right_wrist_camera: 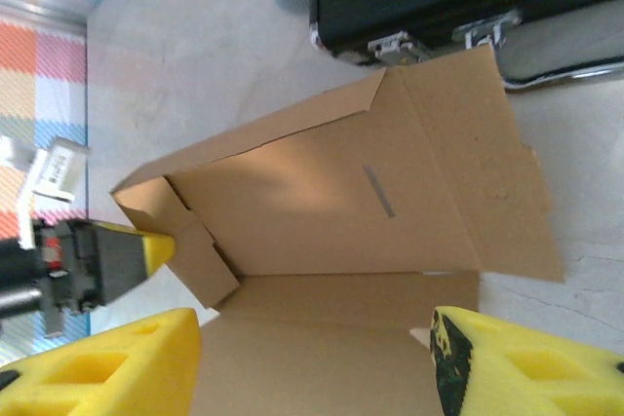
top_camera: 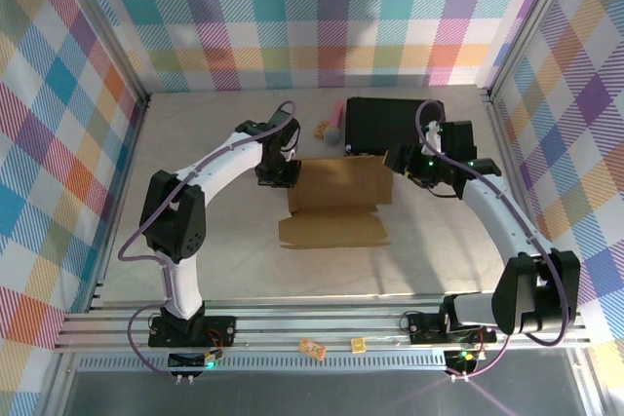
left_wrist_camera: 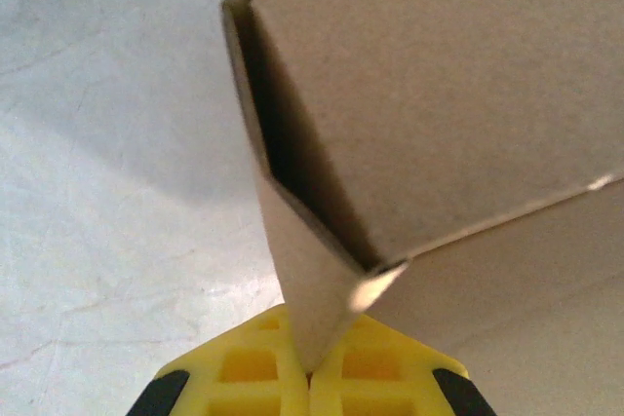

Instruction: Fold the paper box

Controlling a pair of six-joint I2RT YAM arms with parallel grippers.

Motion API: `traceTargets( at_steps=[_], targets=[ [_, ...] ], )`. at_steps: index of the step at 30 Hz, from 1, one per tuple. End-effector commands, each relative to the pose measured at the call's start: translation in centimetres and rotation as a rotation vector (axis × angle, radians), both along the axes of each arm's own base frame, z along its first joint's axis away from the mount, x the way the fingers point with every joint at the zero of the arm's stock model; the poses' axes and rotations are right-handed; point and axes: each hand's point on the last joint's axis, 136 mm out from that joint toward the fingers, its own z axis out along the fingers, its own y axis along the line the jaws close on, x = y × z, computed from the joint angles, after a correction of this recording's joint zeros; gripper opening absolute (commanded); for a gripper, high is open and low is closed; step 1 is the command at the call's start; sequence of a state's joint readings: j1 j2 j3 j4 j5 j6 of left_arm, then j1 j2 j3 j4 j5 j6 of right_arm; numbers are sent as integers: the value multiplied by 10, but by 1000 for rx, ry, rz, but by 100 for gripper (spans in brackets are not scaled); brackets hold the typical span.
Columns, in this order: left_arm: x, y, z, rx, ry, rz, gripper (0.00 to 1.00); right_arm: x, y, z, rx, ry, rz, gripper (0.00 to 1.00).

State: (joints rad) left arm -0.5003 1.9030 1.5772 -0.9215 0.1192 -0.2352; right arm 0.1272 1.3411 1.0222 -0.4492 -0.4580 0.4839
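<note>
The paper box is a brown cardboard sheet lying partly folded at mid-table, its rear panel raised. My left gripper is at the box's left end. Seen from the left wrist, the left gripper is shut on a side flap of the paper box. My right gripper is at the right end of the box. In the right wrist view the right gripper stands open, its yellow fingers wide apart over the paper box. The left gripper pinches the far flap there.
A black case lies just behind the box, its latches close to the raised panel's edge. A pink object lies left of the case. Plaid walls enclose the table on three sides. Bare tabletop lies in front of the box.
</note>
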Motion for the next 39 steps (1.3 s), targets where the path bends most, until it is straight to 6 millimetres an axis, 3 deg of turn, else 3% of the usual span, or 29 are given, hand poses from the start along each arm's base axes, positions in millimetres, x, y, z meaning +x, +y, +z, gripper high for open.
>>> traceTargets(
  at_steps=[1, 6, 16, 23, 32, 39],
  targets=[
    [-15, 5, 20, -28, 38, -40, 0, -15, 11, -21, 17, 48, 134, 62],
    [-15, 7, 27, -30, 37, -44, 0, -20, 6, -50, -19, 73, 159, 62],
    [-18, 9, 17, -24, 54, -55, 0, -27, 4, -99, -31, 175, 161, 61],
    [-19, 10, 14, -8, 65, -82, 0, -18, -14, -105, -136, 107, 113, 62],
    [-16, 15, 3, 8, 88, -106, 0, -3, 11, -115, -11, 75, 250, 59],
    [-10, 18, -10, 0, 108, -108, 0, -6, 22, -117, 73, 89, 291, 55]
  ],
)
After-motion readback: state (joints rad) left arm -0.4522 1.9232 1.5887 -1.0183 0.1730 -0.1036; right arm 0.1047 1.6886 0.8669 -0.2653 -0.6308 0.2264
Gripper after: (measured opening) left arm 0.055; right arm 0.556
